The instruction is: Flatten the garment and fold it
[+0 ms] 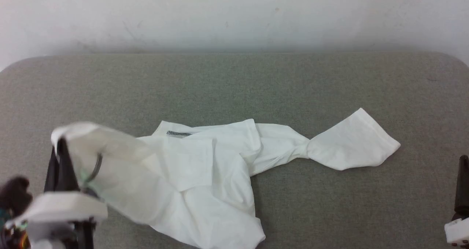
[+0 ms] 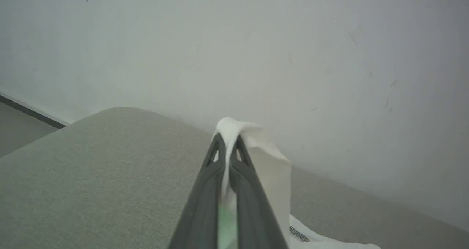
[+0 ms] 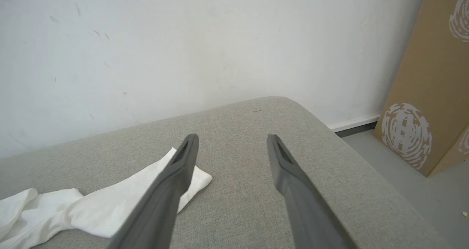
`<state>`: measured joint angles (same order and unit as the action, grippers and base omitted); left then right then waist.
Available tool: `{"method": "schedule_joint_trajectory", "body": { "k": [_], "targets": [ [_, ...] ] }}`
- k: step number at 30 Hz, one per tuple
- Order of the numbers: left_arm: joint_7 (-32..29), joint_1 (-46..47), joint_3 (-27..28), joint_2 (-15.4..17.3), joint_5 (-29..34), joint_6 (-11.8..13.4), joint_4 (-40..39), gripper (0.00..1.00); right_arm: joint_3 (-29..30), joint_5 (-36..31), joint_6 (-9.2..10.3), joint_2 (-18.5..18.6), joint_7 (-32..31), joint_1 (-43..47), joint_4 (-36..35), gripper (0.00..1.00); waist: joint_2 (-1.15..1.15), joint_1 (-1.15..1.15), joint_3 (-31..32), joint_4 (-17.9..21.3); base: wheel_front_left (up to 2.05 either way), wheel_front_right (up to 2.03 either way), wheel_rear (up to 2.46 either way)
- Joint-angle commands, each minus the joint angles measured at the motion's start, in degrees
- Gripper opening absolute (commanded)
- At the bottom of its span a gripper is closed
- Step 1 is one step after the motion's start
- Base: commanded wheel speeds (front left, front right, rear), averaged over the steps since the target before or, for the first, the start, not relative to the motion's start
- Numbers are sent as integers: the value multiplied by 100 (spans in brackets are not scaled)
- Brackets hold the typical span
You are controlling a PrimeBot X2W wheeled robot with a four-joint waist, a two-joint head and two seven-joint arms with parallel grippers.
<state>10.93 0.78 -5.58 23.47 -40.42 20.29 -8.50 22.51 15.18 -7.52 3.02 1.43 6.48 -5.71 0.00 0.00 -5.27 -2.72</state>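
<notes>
The white garment [image 1: 205, 168] lies crumpled on the grey cushioned surface, a short strip of dark zigzag stitching showing near its far edge. One sleeve [image 1: 351, 144] stretches out to the right with a twist in it. My left gripper [image 1: 60, 141] is at the lower left, shut on a bunch of the fabric and holding that end up off the surface. In the left wrist view the cloth [image 2: 271, 168] bulges over the closed left gripper [image 2: 228, 139]. My right gripper [image 3: 232, 139] stands open over bare cushion to the right of the sleeve end [image 3: 91, 212]; its dark finger [image 1: 462, 179] shows at the right edge.
The grey padded surface [image 1: 234, 84] has rounded corners and butts against a white wall [image 1: 234, 18]. Off its right end, a printed cardboard box [image 3: 432, 95] stands on the grey floor [image 3: 421, 190]. Bare cushion lies all around the garment.
</notes>
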Motion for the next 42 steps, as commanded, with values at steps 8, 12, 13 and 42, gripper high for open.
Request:
{"method": "schedule_joint_trajectory", "body": {
  "k": [8,12,13,42],
  "targets": [
    [-63,-1000,59,-244,-98,475,777,98,-17,-24,3,-14,-116,-22,-10,100,0,0,-122,-82,0,0,0],
    [101,-881,149,-284,-115,393,742,100,-34,-34,3,-14,-142,-51,1,100,0,0,-101,-128,0,0,0],
    [115,-842,167,-246,-96,378,611,100,-40,-33,3,-14,-148,-48,0,100,0,0,-97,-138,0,0,0],
    [-3066,2082,-4124,-614,1983,-1256,1534,100,-300,54,3,-14,-163,-303,61,100,0,0,-720,-53,0,0,0]
  ]
}}
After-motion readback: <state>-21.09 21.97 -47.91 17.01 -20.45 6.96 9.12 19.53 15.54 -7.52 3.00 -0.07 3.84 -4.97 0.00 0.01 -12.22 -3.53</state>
